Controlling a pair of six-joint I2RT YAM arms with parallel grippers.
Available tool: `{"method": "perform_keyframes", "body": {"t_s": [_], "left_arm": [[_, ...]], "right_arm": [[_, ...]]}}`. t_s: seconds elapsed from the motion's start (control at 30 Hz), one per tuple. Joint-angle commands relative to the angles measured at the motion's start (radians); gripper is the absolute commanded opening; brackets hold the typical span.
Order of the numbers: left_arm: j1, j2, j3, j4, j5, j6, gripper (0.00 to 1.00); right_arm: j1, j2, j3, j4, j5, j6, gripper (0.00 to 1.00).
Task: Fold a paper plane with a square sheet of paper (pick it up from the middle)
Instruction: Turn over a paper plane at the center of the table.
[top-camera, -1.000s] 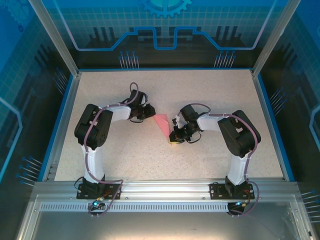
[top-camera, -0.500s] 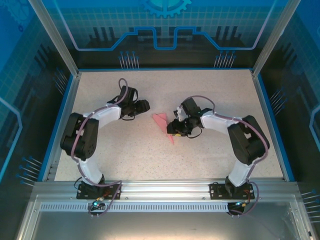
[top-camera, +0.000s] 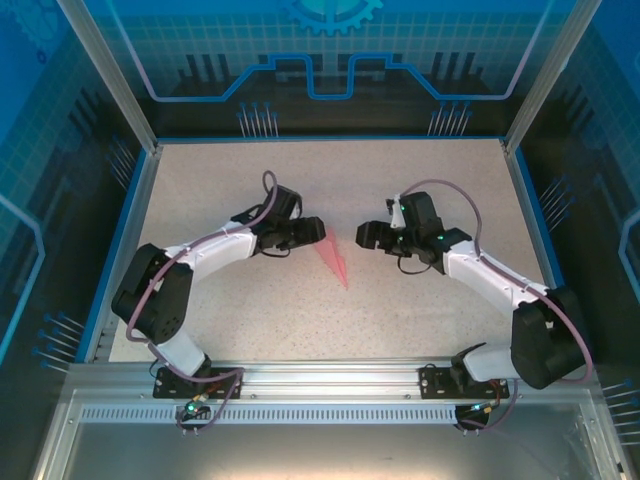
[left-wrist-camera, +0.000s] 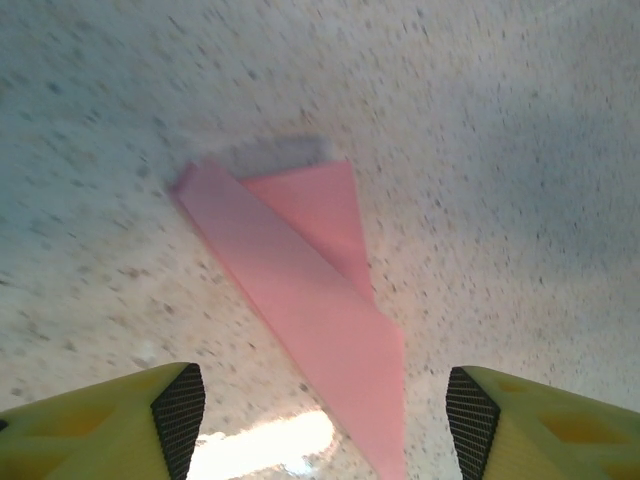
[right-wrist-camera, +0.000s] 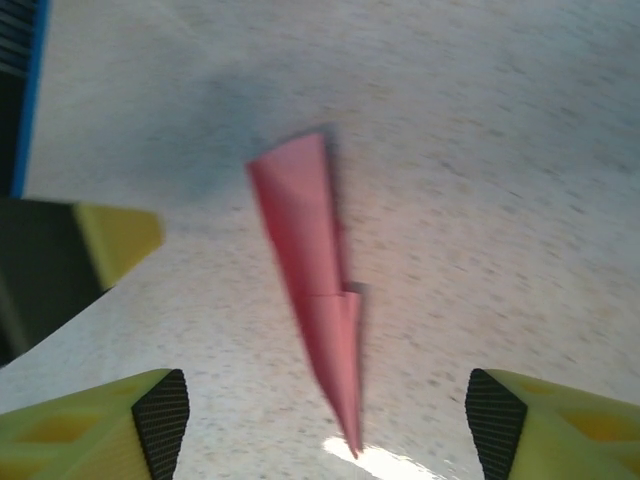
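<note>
Item: paper plane (top-camera: 333, 262). A narrow, sharply pointed dart of thin matte pink-red paper lay flat on the worktop (top-camera: 250, 310) near its middle, between the two arms. The point faced the near edge and the broad end the far side. The left wrist view showed the plane (left-wrist-camera: 310, 320) as a long diagonal flap lying over a deeper pink triangular panel, with a straight crease between them. The right wrist view showed it (right-wrist-camera: 310, 280) as a slim taper with a small stepped notch about halfway along (both wrist views were slightly blurred, so finer creases could not be made out).

Item: left fingers (top-camera: 311, 230). Yellow moulded plastic with black ribbed pads (left-wrist-camera: 180, 410), they stood wide apart with nothing between them. They hovered just beside the plane's broad end; contact could not be judged from overhead.

Item: right fingers (top-camera: 368, 237). Of the same yellow-and-black make (right-wrist-camera: 160, 425), they were likewise spread wide and empty, apart from the plane on its right side.

Item: worktop. A flat, off-white surface with fine dark speckling, edged in blue, with an aluminium rail (top-camera: 330, 378) along the near side.

Item: arms. White and black housings, each trailed by a looping purplish cable (top-camera: 440, 188).
</note>
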Motion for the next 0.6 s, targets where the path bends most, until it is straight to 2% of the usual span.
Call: {"method": "perform_keyframes", "body": {"t_s": [0.0, 0.13, 0.2, 0.4, 0.57], "left_arm": [[-0.047, 0.042, 0.025, -0.049, -0.071, -0.081, 0.69], [-0.103, 0.111, 0.084, -0.094, -0.118, -0.088, 0.68], [-0.121, 0.149, 0.122, -0.127, -0.151, -0.087, 0.68], [-0.147, 0.226, 0.207, -0.200, -0.213, -0.074, 0.67], [-0.153, 0.227, 0.223, -0.230, -0.247, -0.073, 0.56]], "right_arm": [[-0.033, -0.034, -0.037, -0.001, 0.052, 0.016, 0.82], [-0.043, -0.044, -0.067, -0.007, 0.098, 0.012, 0.95], [-0.046, -0.047, -0.080, -0.003, 0.111, 0.016, 0.99], [-0.052, -0.039, -0.092, -0.007, 0.122, 0.017, 0.99], [-0.054, -0.028, -0.090, -0.014, 0.122, 0.021, 1.00]]}}
